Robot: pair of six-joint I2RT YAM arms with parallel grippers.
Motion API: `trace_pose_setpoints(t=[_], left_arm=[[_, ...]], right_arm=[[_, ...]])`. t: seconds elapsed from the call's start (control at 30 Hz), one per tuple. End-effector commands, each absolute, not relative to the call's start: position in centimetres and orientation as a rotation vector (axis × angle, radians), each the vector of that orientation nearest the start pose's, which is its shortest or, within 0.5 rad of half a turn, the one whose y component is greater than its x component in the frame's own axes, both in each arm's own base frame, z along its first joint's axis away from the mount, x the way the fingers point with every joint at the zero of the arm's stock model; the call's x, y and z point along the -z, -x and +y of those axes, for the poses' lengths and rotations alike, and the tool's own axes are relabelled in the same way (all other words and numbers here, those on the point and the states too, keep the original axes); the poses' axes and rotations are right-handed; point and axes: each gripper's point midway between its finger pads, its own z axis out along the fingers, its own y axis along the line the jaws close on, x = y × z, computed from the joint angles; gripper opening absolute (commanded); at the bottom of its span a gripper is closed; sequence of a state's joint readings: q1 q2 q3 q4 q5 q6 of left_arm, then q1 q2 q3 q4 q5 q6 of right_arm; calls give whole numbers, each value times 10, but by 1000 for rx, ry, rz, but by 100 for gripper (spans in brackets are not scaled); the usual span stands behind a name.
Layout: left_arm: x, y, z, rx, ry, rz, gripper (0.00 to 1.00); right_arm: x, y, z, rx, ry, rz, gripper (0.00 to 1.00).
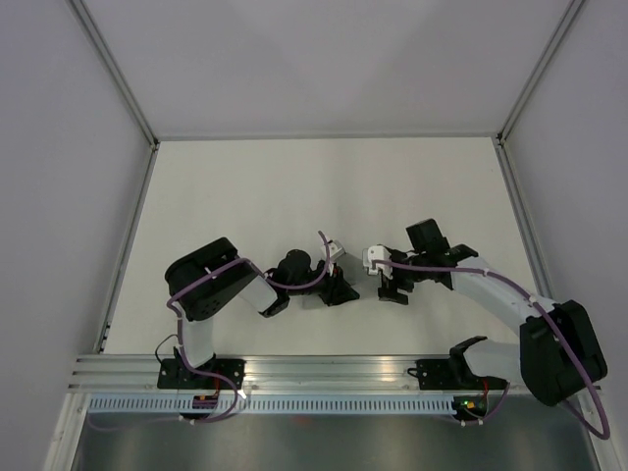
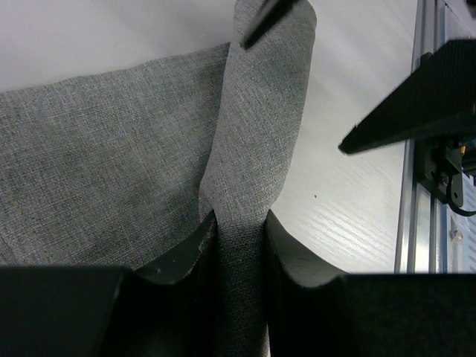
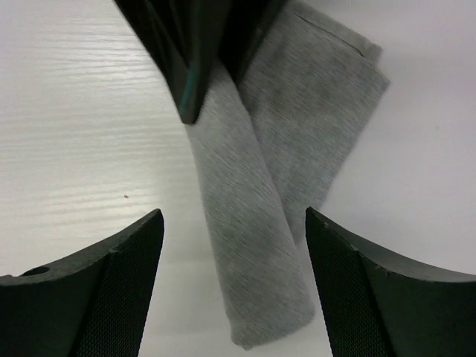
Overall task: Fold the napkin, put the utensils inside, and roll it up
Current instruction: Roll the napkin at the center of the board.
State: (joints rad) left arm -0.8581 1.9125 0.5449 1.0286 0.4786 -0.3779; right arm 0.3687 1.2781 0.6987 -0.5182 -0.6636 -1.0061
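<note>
The grey napkin (image 2: 89,171) lies partly rolled on the white table. Its rolled part (image 2: 256,134) runs up the middle of the left wrist view, with the flat part to its left. My left gripper (image 2: 239,223) is shut on the near end of the roll. In the right wrist view the roll (image 3: 245,223) lies between the fingers of my open right gripper (image 3: 234,214), which straddles its free end without touching it. In the top view both grippers, left (image 1: 341,289) and right (image 1: 392,291), meet at the table's middle front and partly hide the napkin. The fork is hidden.
An aluminium rail (image 1: 314,373) runs along the table's near edge and shows at the right of the left wrist view (image 2: 416,223). White walls with metal posts (image 1: 128,98) enclose the table on three sides.
</note>
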Motion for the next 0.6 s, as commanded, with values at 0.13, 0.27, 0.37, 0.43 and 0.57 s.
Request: trace_pose_setpoints(t=[0.13, 0.27, 0.37, 0.43, 0.57], left_arm=[[42, -153, -341, 1267, -861, 2268, 13], [42, -154, -340, 1269, -860, 2276, 13], [40, -155, -340, 1275, -866, 2278, 13], [41, -157, -340, 1268, -868, 2287, 13], [39, -158, -340, 1272, -868, 2286, 14]], right_arm=[[-67, -239, 196, -388, 1721, 1563, 82], [-59, -231, 198, -394, 1756, 1564, 82], [-50, -227, 199, -389, 1795, 1567, 81], [-46, -222, 198, -410, 1815, 1576, 80], [-41, -216, 197, -419, 1842, 1581, 80]])
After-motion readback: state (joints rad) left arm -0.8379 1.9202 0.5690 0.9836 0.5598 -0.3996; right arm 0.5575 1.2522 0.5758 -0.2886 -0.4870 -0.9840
